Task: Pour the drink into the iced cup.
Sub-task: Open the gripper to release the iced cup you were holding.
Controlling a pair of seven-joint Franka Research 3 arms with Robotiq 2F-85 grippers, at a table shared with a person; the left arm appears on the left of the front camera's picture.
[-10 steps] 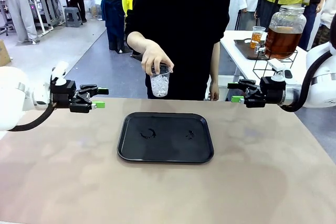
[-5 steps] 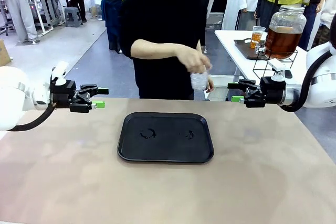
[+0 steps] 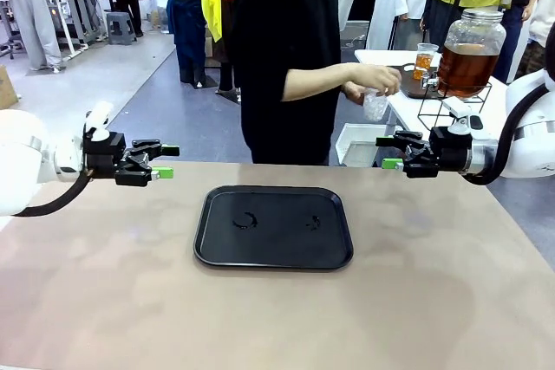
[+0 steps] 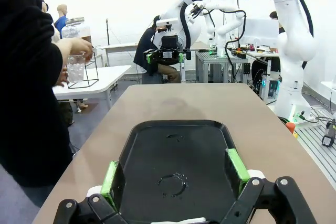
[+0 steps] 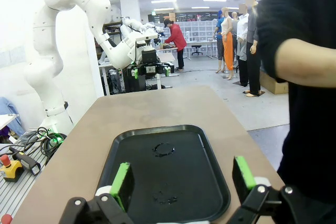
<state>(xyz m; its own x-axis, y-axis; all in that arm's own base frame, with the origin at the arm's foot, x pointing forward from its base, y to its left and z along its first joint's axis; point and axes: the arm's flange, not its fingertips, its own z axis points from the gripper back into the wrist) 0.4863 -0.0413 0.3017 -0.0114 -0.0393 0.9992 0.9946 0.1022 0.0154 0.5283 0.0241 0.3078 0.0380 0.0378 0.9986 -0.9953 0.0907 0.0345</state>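
Hovering above the table (image 3: 104, 301), the left gripper (image 3: 165, 162) and the right gripper (image 3: 388, 152) face each other from the two sides, both with jaws spread wide and nothing between the green pads. A black tray (image 3: 273, 226) lies on the table between them, lower than both, with small wet marks on its surface. In the left wrist view the tray (image 4: 176, 171) is straight ahead of the left gripper (image 4: 176, 174); in the right wrist view it (image 5: 168, 171) is straight ahead of the right gripper (image 5: 184, 178).

A person's hand (image 3: 377, 81) holds the iced cup (image 3: 375, 106) above and a little beyond the right gripper, well apart from the left one. The drink (image 3: 466, 68) is in a big lidded jar on a wire stand, on a side table beyond and above the right gripper. The cup is near the jar, on its tray side.
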